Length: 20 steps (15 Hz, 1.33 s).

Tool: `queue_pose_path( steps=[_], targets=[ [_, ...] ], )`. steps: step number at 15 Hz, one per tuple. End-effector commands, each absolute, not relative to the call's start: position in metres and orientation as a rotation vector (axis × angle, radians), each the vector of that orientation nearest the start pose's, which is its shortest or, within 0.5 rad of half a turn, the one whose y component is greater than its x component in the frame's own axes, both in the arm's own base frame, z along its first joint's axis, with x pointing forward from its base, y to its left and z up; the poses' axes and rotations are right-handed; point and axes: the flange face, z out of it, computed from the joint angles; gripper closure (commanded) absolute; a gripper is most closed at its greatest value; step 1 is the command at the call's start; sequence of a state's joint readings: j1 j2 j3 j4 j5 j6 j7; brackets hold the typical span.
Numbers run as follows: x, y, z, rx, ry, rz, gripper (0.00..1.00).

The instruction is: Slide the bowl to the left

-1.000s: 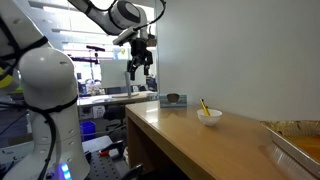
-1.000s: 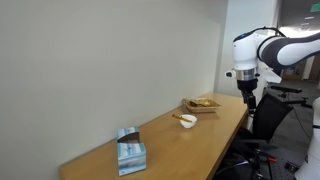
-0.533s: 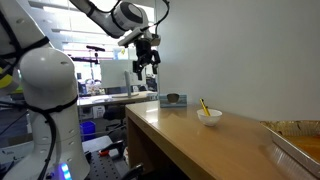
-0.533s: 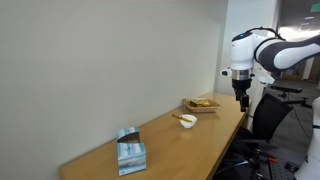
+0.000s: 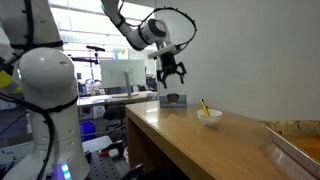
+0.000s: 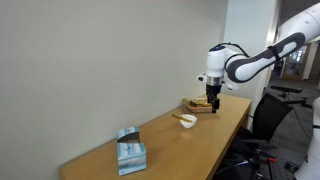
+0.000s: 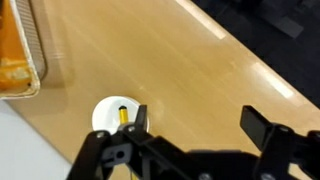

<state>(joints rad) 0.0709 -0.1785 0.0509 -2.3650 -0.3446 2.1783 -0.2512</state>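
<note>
The small white bowl (image 5: 209,116) with a yellow stick poking out sits on the long wooden table (image 5: 200,150). It also shows in an exterior view (image 6: 187,121) and in the wrist view (image 7: 112,113), at the lower left beside one finger. My gripper (image 5: 170,72) hangs open and empty in the air above the table, short of the bowl. In an exterior view it is above the table's end (image 6: 213,103), apart from the bowl. In the wrist view (image 7: 195,118) the fingers stand wide apart over bare wood.
A light blue and white container (image 5: 173,99) sits at the table's far end and shows as a tissue-like box (image 6: 129,152). A tray with orange contents (image 7: 20,50) lies near the wall (image 6: 203,104). A tray edge (image 5: 297,150) is at the near right.
The arm has swung in over the table toward the bowl and come lower. The gripper has stayed open. The bowl has not moved.
</note>
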Motion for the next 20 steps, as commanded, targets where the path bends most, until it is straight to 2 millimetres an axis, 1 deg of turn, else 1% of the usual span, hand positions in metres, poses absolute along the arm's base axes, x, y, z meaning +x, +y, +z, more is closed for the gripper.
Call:
queue_pose_path(
  steps=[1,3,5,8,10,12,15,16,18,20],
  targets=[
    [0.528,0.034,0.367,-3.22,-1.074,0.117,0.0],
    [0.555,0.027,0.344,-3.186,-1.096,0.146,0.0],
    [0.578,0.022,0.322,-3.159,-1.118,0.163,0.0],
    [0.604,0.014,0.294,-3.143,-1.116,0.174,0.0],
    [0.615,0.008,0.279,-3.142,-1.102,0.186,0.0],
    [0.623,0.004,0.268,-3.126,-1.096,0.192,0.01],
    [0.624,0.003,0.254,-3.103,-1.076,0.199,0.05],
    [0.623,0.003,0.249,-3.098,-1.075,0.204,0.05],
    [0.621,0.003,0.241,-3.095,-1.065,0.222,0.08],
    [0.62,0.0,0.233,-3.091,-1.067,0.228,0.34]
  ],
)
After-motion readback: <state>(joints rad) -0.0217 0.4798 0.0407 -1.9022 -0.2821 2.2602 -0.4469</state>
